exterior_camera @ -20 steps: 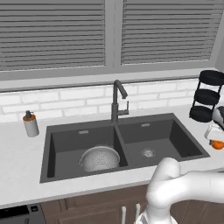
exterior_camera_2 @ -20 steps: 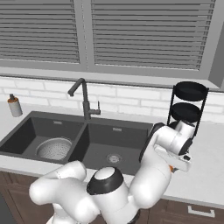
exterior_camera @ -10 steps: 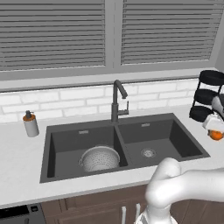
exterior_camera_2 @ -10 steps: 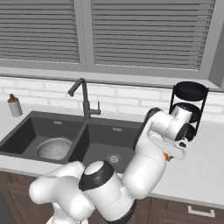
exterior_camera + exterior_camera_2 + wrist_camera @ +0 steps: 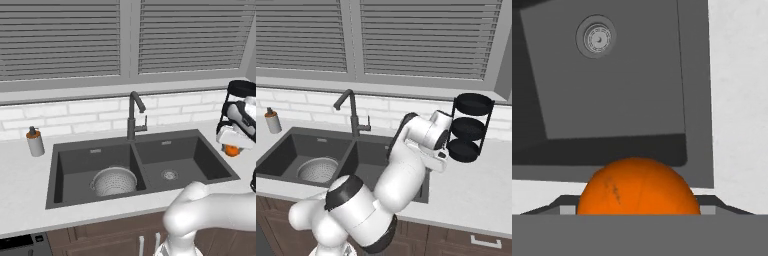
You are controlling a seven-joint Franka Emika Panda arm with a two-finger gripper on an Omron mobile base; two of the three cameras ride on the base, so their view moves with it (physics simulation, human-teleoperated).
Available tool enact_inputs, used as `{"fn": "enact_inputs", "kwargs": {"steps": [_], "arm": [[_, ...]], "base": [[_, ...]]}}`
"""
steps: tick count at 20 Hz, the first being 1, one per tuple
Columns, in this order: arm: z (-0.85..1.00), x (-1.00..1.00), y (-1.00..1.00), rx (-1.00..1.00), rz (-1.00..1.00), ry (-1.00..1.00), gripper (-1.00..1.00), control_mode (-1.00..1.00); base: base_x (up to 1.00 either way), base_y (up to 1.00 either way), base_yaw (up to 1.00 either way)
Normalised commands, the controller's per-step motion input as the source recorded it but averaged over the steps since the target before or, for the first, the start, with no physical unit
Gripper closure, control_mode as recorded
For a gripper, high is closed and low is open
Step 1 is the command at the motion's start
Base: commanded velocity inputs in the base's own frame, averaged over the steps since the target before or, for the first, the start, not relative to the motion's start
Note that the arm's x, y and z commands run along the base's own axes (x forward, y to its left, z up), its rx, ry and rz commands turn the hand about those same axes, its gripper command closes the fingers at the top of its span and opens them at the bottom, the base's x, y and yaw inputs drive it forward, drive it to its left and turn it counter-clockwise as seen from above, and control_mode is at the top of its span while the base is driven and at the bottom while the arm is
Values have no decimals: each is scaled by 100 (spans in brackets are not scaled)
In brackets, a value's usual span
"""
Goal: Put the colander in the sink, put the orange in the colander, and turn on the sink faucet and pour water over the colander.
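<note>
The orange hangs above the right edge of the sink, with my gripper shut on it. In the hand view the orange sits low between the fingers, over the corner of the right basin and the white counter. The colander stands upright in the left basin, also seen as the colander from the right. The sink faucet stands behind the divider, its spout pointing straight forward over it. No water runs.
A black tiered rack stands on the counter just right of the hand. A soap dispenser sits left of the sink. Tiled wall and window blinds close off the back.
My gripper has carried the orange up off the counter and leftward, to the sink's right edge. The colander and faucet have not moved.
</note>
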Motion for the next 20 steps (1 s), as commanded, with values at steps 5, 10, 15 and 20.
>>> {"fn": "enact_inputs", "kwargs": {"steps": [5,10,15,20], "arm": [[3,-2,100,0,2,0,100,-100],[1,0,100,0,7,0,100,-100],[0,0,100,0,5,0,100,-100],[0,0,100,0,5,0,100,-100]], "base": [[0,0,0],[0,0,0],[0,0,0],[0,0,0]]}}
